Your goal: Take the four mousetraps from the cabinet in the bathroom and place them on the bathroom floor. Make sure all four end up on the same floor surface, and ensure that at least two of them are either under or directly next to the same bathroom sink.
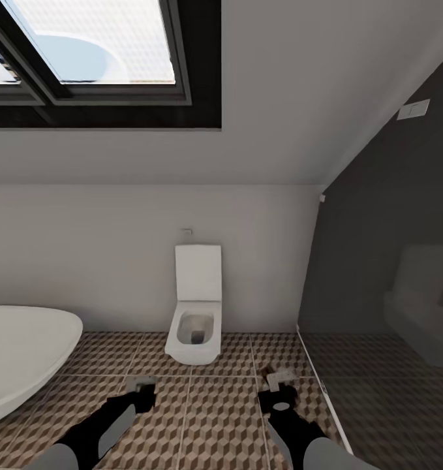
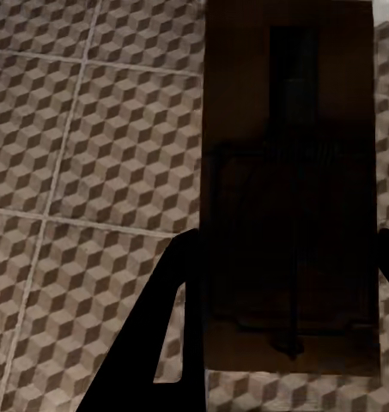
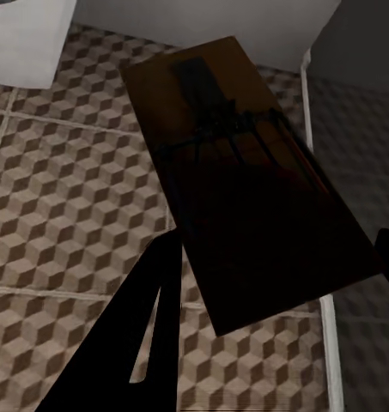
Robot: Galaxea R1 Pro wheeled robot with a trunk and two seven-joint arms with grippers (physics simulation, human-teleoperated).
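Note:
Each of my grippers is shut on a mousetrap above the cube-patterned bathroom floor (image 1: 229, 408). The left gripper (image 1: 141, 390) stands low left of the toilet and holds a mousetrap (image 1: 141, 382) flat. In the left wrist view that brown board with dark wire (image 2: 288, 172) sits in the left gripper (image 2: 284, 296), between its fingers (image 2: 173, 335). The right gripper (image 1: 278, 390) is near the shower glass with a mousetrap (image 1: 280, 376). In the right wrist view that tilted board (image 3: 246, 189) sits in the right gripper (image 3: 271, 292). The cabinet and the sink are out of view.
A white square toilet (image 1: 196, 326) stands against the far wall, straight ahead. A white oval bathtub (image 1: 22, 356) fills the left. A glass shower screen with a pale sill (image 1: 325, 398) closes the right. A skylight (image 1: 84, 46) is overhead.

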